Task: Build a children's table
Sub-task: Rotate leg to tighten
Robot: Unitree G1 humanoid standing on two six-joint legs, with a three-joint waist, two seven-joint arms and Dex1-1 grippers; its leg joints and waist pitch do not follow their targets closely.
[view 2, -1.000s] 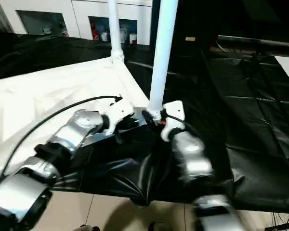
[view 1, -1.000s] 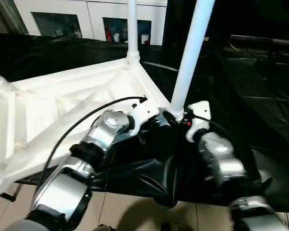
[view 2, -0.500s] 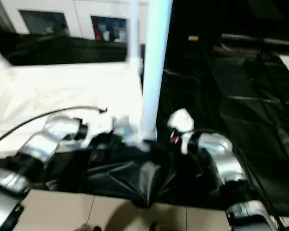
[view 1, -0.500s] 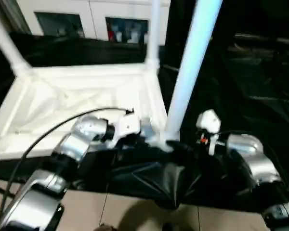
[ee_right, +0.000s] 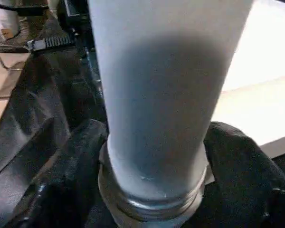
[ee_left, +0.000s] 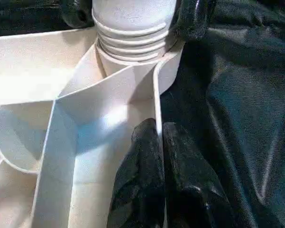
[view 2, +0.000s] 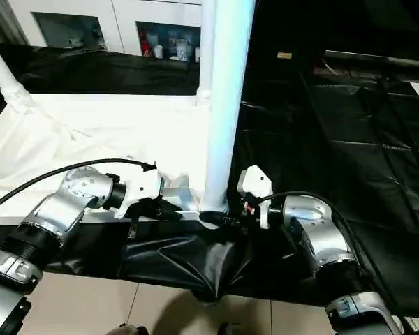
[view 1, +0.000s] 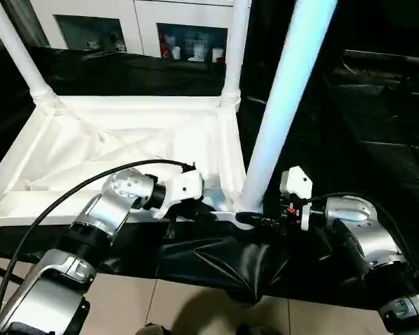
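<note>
Head view, item: tabletop (view 1: 112,146), white plastic, upside down on black sheet (view 1: 377,112), spanning left and centre of frame.
Underside: ribbed, thin walls; round sockets at corners.
Far-left leg (view 1: 17,52): upright in rear-left socket, upper left of frame.
Left gripper (ee_left: 154,190): clenched on the thin rim wall at the near edge, one finger on each side of it, lower centre-left in head view.
Middle leg (view 1: 236,49): upright in rear-right socket, top centre.
Near leg (view 1: 283,105): tall tapered tube, centre-right, its ribbed collar seated at the near-right socket.
Right gripper (ee_right: 152,156): black fingers (ee_right: 71,175) set on both sides of the leg base just above the collar; they flank it closely, but a firm clamp cannot be told.
Handling, judged: hollow moulded plastic, likely light for its bulk; top stiff along the ribs but may flex and slide on the slick sheet.
Surface, judged: smooth, rather slippery; tapered tube may slip upward through a loose grip.
Hold points, judged: leg low near the collar for turning or pressing; top by the rim wall beside the socket, to steady it.
Risk, judged: long leg levers on the socket if pushed high up.
</note>
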